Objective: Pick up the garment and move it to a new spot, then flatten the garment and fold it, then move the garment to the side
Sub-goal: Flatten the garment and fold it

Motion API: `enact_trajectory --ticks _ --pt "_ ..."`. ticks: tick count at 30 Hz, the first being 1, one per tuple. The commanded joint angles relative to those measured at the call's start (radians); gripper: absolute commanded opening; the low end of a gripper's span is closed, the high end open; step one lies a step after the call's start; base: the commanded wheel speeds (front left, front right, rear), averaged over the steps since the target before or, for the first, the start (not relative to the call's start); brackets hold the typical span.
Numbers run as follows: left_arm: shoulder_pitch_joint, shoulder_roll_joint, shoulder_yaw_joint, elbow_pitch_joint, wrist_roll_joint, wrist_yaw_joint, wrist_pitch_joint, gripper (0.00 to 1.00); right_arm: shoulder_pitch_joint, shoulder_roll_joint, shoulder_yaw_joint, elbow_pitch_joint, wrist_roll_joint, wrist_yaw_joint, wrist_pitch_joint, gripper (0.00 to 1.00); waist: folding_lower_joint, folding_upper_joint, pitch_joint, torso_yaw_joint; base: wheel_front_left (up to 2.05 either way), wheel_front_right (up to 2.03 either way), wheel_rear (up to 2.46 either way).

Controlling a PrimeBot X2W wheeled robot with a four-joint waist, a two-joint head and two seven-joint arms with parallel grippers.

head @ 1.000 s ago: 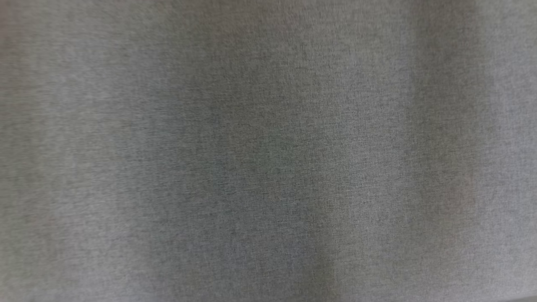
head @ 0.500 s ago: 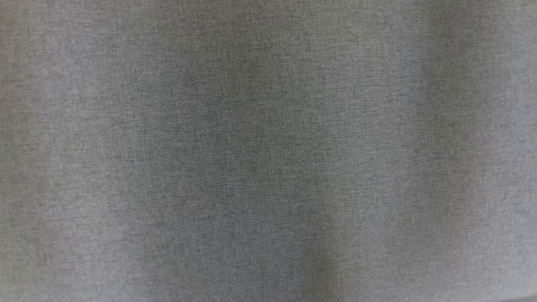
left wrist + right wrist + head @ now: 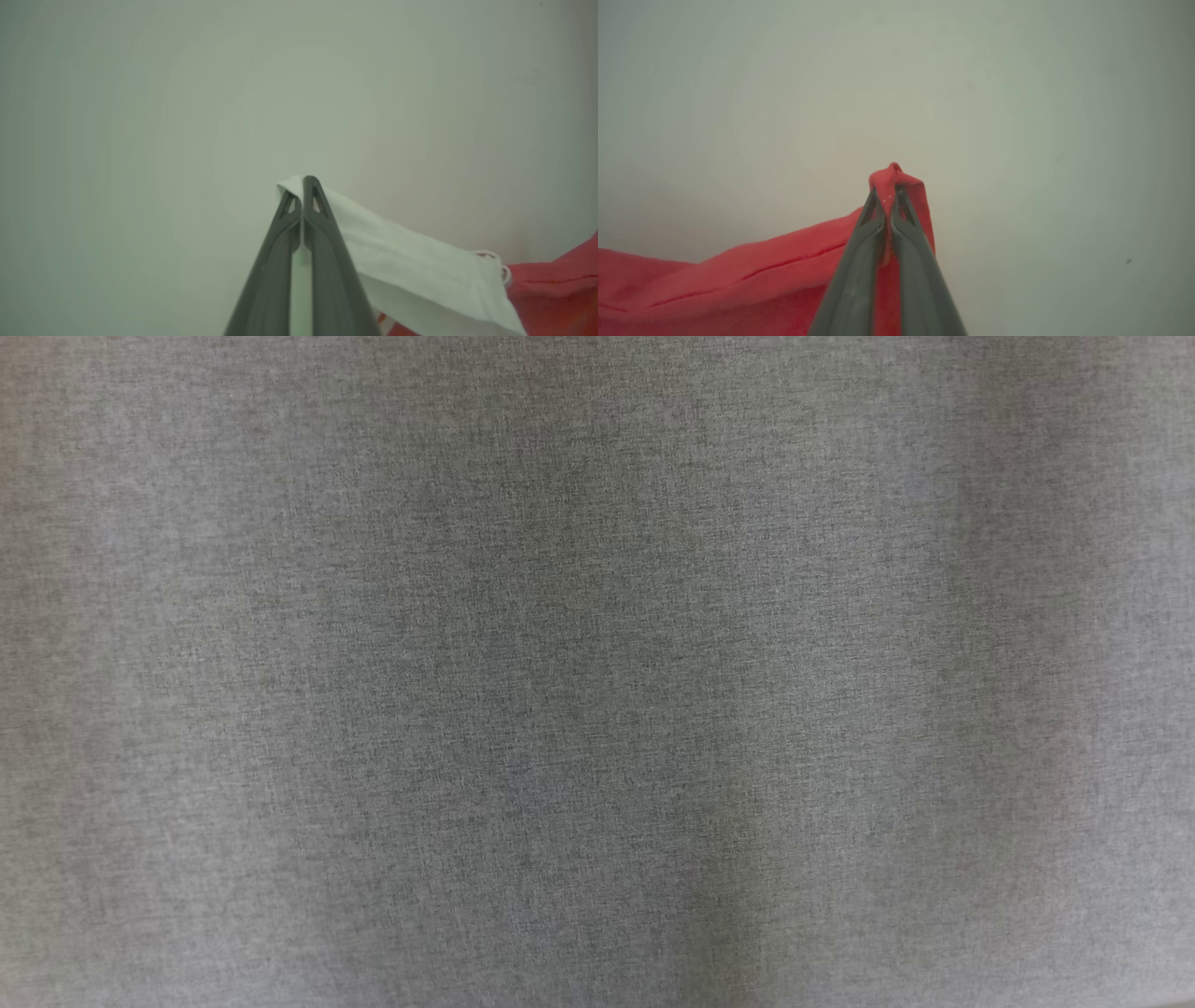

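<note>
Left gripper pressed together on edge of white fabric panel of red soft-cloth garment, held in front of pale plain backdrop.

Right gripper pinching bunched red corner, also in front of backdrop.

Two-point hold likely lets garment hang spread for carry to new spot.

Head view: grey woven cloth close up; cannot tell if garment's.

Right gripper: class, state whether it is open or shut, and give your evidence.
Shut: the right gripper has its dark fingertips together, pinching a bunched edge of the red and white fabric garment.
</note>
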Motion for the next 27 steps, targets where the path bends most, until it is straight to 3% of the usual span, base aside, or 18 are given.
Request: enact_trajectory --ticks 1,12,18,27 --pt "-0.028 -0.001 0.001 0.007 -0.003 0.002 -0.012 0.0 -0.012 0.001 -0.005 0.008 -0.005 -0.002 -0.015 0.0 0.0 -0.0001 0.0 0.002 0.0 0.0 0.0" --pt "-0.071 -0.026 -0.022 0.028 -0.023 0.002 -0.039 0.0 -0.015 0.013 -0.017 0.048 -0.025 -0.002 -0.057 0.0 0.0 -0.0001 0.019 0.012 0.0 0.0 0.0" --pt "0.002 -0.033 -0.028 0.011 -0.077 0.002 -0.089 0.0 0.038 0.029 0.013 0.039 -0.03 -0.002 -0.074 0.0 0.0 -0.0001 0.028 0.017 0.0 0.0 0.0" --pt "0.282 0.055 -0.051 -0.174 -0.166 0.002 -0.153 0.0 0.272 0.049 0.068 -0.05 0.06 -0.002 -0.12 0.0 0.0 -0.0001 -0.057 0.007 0.0 0.0 0.0"
